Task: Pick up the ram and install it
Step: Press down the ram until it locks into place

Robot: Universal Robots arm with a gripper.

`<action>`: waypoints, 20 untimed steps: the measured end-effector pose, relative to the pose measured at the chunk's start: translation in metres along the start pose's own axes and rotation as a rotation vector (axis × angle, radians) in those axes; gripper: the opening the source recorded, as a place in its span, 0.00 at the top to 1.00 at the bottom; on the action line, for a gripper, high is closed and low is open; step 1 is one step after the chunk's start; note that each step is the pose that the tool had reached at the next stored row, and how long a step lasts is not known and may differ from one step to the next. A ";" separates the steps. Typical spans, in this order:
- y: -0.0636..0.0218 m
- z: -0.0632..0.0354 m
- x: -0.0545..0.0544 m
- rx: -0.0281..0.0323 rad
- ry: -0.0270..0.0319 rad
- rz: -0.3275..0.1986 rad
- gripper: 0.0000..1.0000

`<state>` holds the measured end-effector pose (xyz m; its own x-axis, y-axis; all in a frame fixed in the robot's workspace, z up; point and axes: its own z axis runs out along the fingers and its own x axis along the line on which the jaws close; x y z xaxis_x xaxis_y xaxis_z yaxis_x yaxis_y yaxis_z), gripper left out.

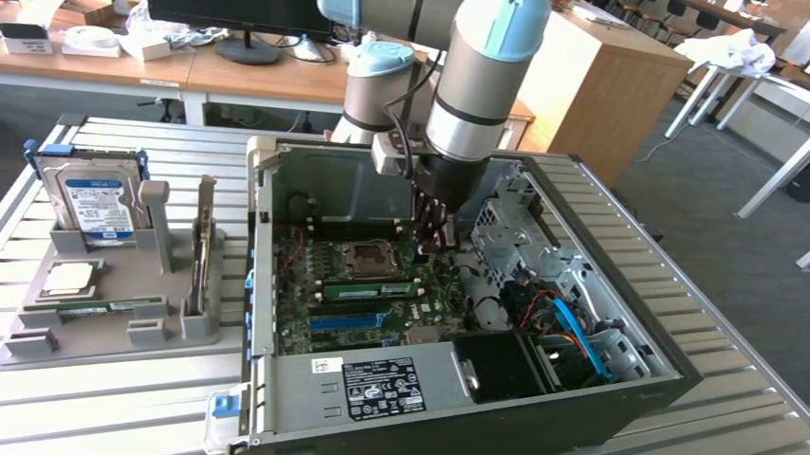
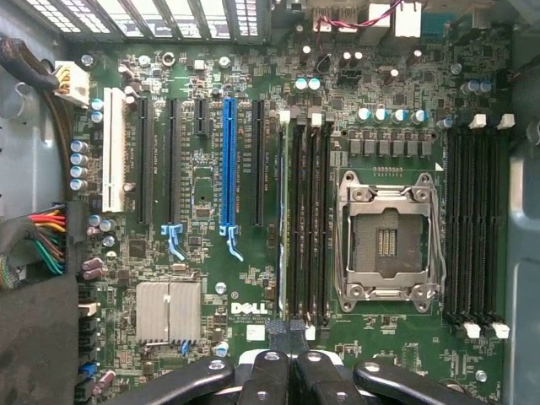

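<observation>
While the gripper (image 2: pixel 291 371) hangs clenched over the slots, the ram (image 1: pixel 367 289) stands in one beside the processor socket (image 2: pixel 384 240). Risk, as judged: uneven pressing leaves one end unseated.

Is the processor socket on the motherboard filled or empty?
Empty: the socket shows bare contacts inside its metal frame, with no chip seated, on the motherboard.

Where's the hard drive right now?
The hard drive stands upright in the grey holder on the exterior view's left, beside the open computer case, with the square processor chip just in front.
</observation>
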<state>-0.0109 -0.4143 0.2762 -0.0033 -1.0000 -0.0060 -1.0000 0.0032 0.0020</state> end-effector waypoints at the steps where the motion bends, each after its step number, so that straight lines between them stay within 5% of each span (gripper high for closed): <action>1: 0.0000 0.0005 0.000 0.0000 0.0000 0.000 0.90; 20: 0.0000 0.0126 0.000 0.0001 0.0001 0.000 0.90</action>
<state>-0.0109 -0.4143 0.2636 -0.0033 -1.0000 -0.0059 -1.0000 0.0033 0.0019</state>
